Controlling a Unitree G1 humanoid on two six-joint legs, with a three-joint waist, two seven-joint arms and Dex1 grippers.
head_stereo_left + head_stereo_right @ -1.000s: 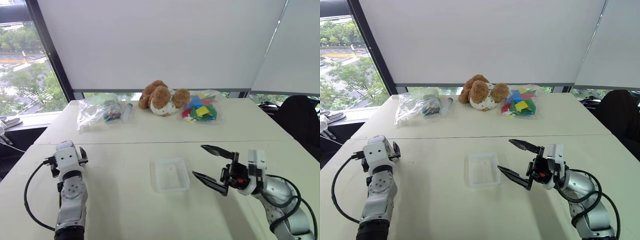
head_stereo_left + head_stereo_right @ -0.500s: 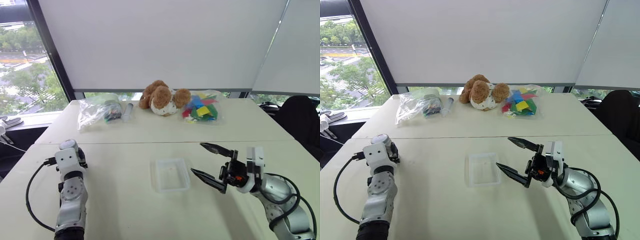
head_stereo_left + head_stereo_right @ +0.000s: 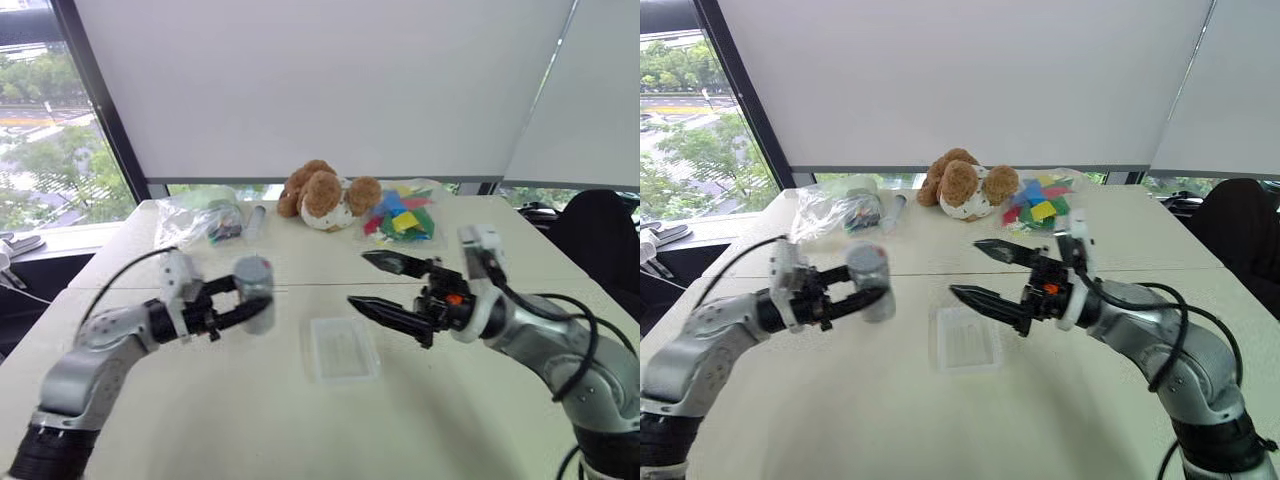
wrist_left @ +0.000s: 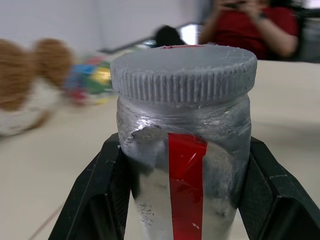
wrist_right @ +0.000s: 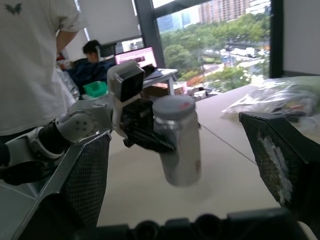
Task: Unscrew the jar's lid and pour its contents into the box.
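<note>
Left pincer (image 3: 243,302) pinches jar (image 3: 254,293) upright, above counter (image 3: 250,400), left of box (image 3: 341,349). Lid (image 4: 183,71) on. Right pincer (image 3: 377,282) spread, facing jar. You're mid-presentation; next, close right on lid, then twist.

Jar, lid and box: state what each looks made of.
Silvery-grey cylindrical jar: probably plastic or glass under crinkled, shiny silver wrap, with red tape. Round light-grey lid: matte plastic, by its ribbed edge. Shallow clear rectangular box: thin glossy see-through plastic.
</note>
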